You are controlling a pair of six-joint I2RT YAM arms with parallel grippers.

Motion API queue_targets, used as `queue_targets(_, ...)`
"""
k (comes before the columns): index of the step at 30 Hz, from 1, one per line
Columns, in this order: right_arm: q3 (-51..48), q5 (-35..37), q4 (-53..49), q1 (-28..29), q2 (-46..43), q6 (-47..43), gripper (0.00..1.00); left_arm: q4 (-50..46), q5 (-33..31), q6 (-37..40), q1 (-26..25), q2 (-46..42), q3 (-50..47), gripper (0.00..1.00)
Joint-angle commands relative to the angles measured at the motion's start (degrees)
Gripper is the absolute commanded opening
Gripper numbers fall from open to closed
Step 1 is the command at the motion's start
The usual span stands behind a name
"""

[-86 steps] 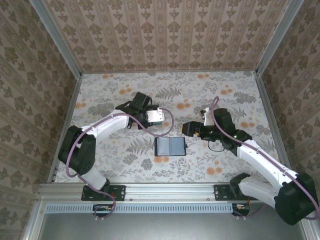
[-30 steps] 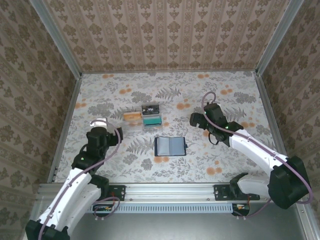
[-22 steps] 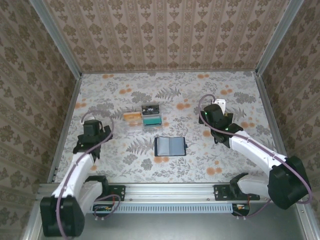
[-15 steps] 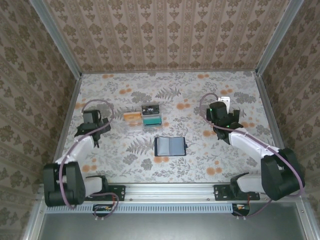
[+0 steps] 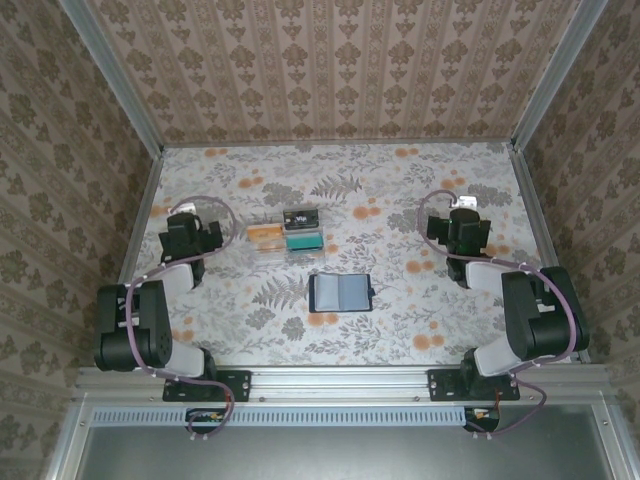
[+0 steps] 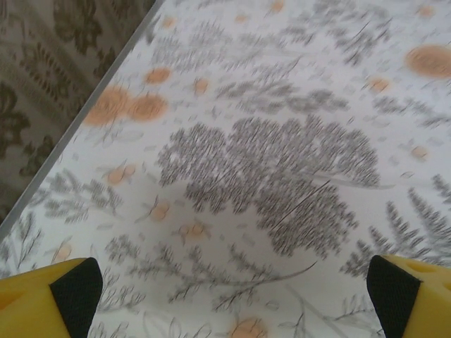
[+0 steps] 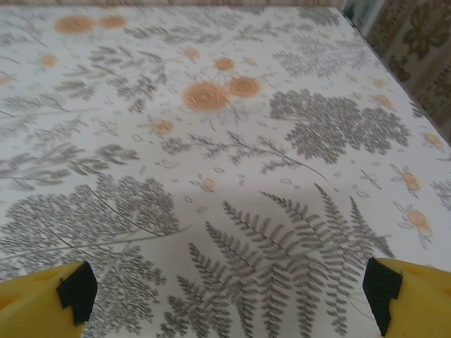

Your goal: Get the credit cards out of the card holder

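Card holder [image 5: 340, 293] lies, seemingly open, between left gripper [image 5: 192, 228] and right gripper [image 5: 462, 224].

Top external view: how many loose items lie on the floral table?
2. A dark navy folding card holder lies open at the middle; a clear plastic box with orange and teal contents sits just beyond it, toward the left. Anything tucked inside may be hidden.

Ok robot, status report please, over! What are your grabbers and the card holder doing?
Left gripper open, empty, far left. Right gripper open, empty, far right. Card holder lies open at centre, untouched. Clear box behind it, not blocking.
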Motion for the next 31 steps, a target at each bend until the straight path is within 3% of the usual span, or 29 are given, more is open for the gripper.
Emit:
queue_targets(1, -4.19, -6.47, 10.88, -0.22, -0.51, -0.58, 1.0, 13.43, 5.31, 1.79, 0.18, -1.35, -5.92, 1.0)
queue_targets(3, -6.51, -7.14, 15.77, -0.69, 0.7, -0.21, 1.0, 25.95, 7.6, 2.83, -0.2, 0.53, -11.25, 1.0)
queue_targets(4, -7.69, -7.21, 20.03, -0.72, 2.3, -0.58, 1.0, 28.02, 7.38, 3.55, -0.8, 1.46, -11.88, 1.0)
queue_targets(7, -7.37, -7.53, 18.78, -0.89, 1.93, -0.38, 1.0, 30.23, 8.96, 4.5, -0.89, 5.52, -10.89, 1.0)
queue_targets(12, -7.25, -7.65, 18.19, -0.89, 1.75, -0.35, 1.0, 24.68, 9.27, 5.51, -1.78, 5.53, -7.86, 1.0)
queue_targets(16, -7.37, -7.6, 18.24, -0.89, 1.65, -0.35, 1.0, 24.68, 5.71, 6.57, -3.51, 5.82, -7.67, 1.0)
queue_targets(31, -7.28, -7.6, 18.07, -0.88, 1.66, -0.26, 1.0, 24.55, 6.11, 6.78, -3.53, 5.78, -7.63, 1.0)
